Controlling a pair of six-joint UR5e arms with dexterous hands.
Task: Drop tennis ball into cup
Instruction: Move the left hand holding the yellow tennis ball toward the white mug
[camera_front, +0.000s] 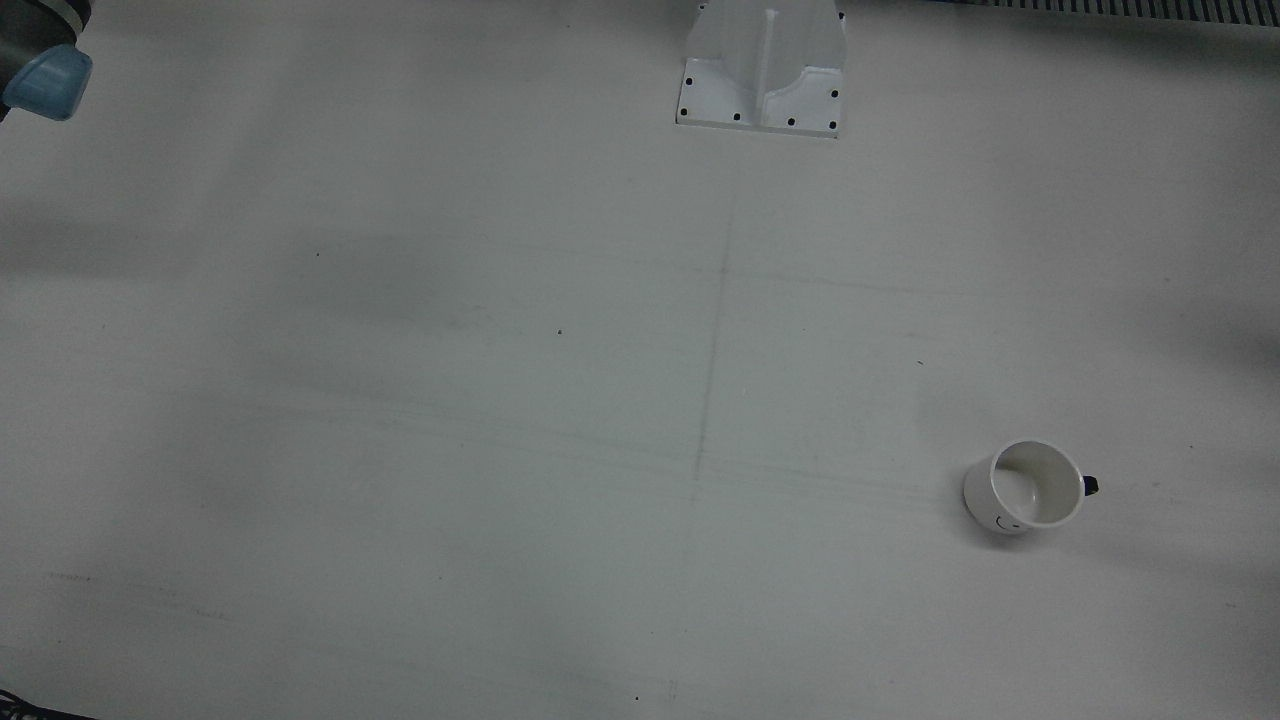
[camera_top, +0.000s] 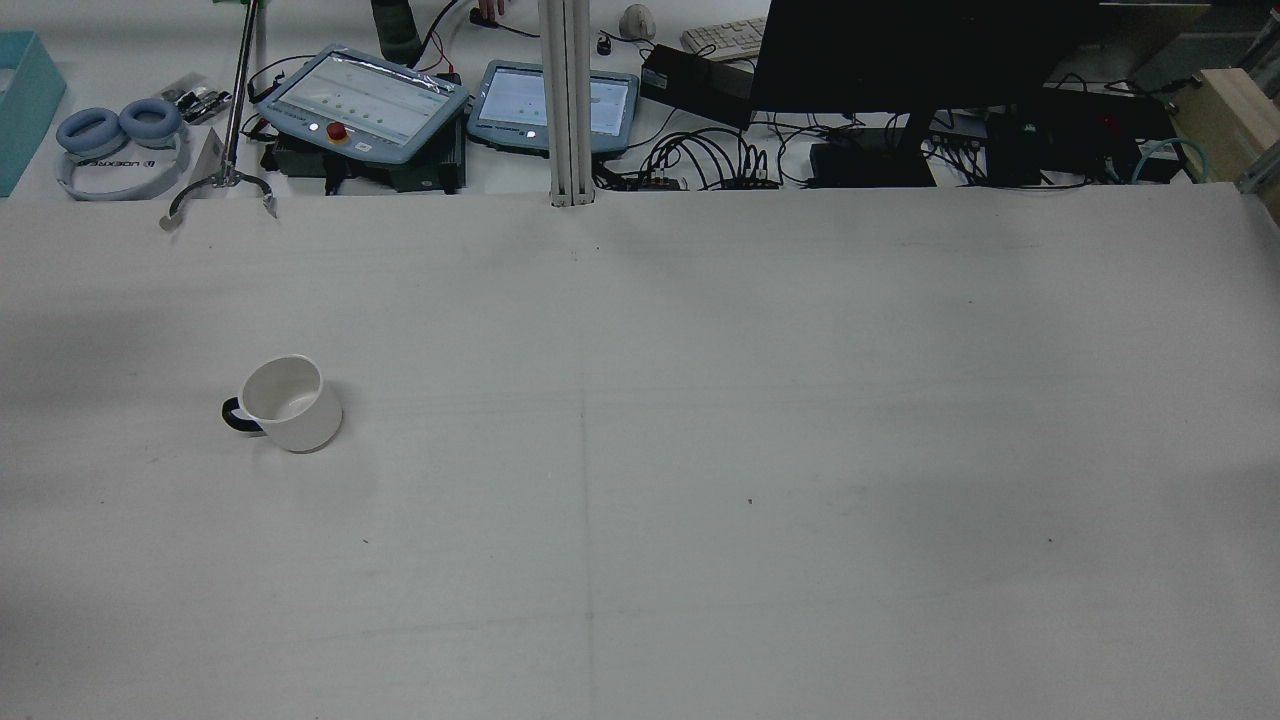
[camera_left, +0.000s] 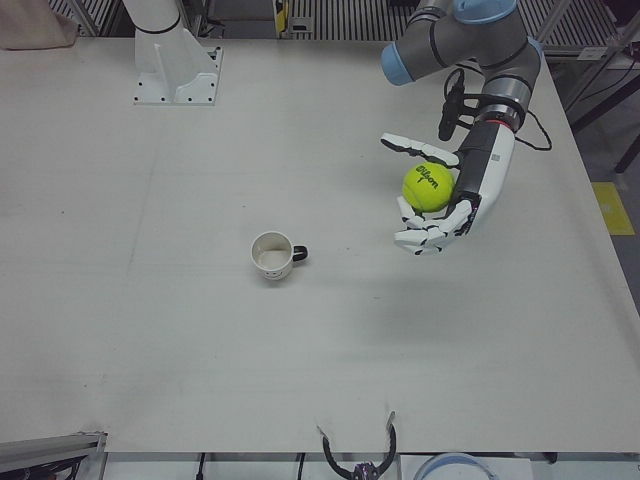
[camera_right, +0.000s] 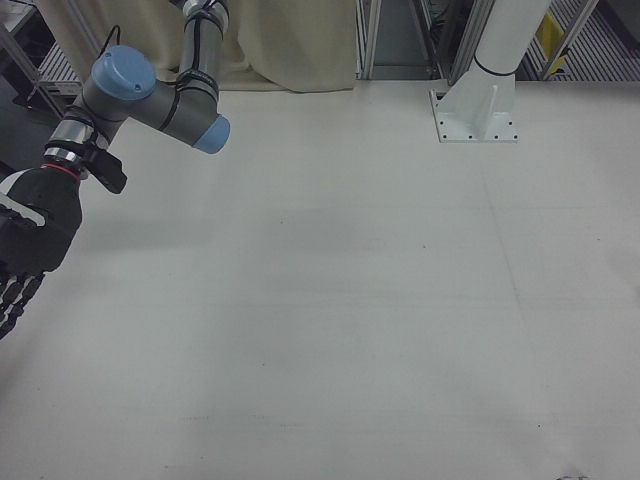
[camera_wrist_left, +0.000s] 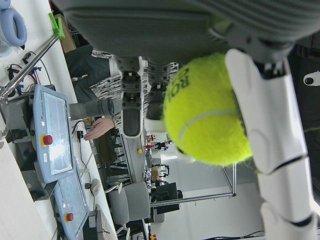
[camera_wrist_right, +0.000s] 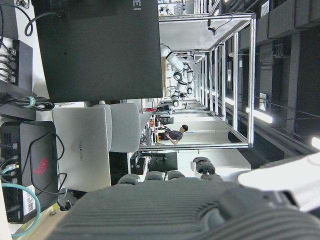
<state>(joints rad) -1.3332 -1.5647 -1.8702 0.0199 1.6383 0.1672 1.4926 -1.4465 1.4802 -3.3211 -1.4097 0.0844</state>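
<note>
Ball: a round, fuzzy, bright yellow-green tennis ball with a curved white line and dark letters on it. It sits up in the air in the left robot hand, off to one side of the cup and well apart from it.
Left robot hand: white hard fingers with a dark back. They curl around the ball, some above it and some below, and clamp it. The close view from this hand shows the ball pressed against a long white finger.
Cup: a small, smooth, white mug with a dark handle. It stands upright on the surface with its round mouth open to the top. There is a little dark mark on its side in the front view.
Right robot hand: dark, at the edge of the right-front view, over the other half of the surface. Only part of it shows, so I cannot tell if its fingers are apart or together.
Surface: wide, flat, pale grey, with thin scratch lines.
Other things: a white arm base is bolted near the top. Past the far edge are blue headphones, two tablets and tangled black cables.
In the way: nothing lies between the ball and the cup.
</note>
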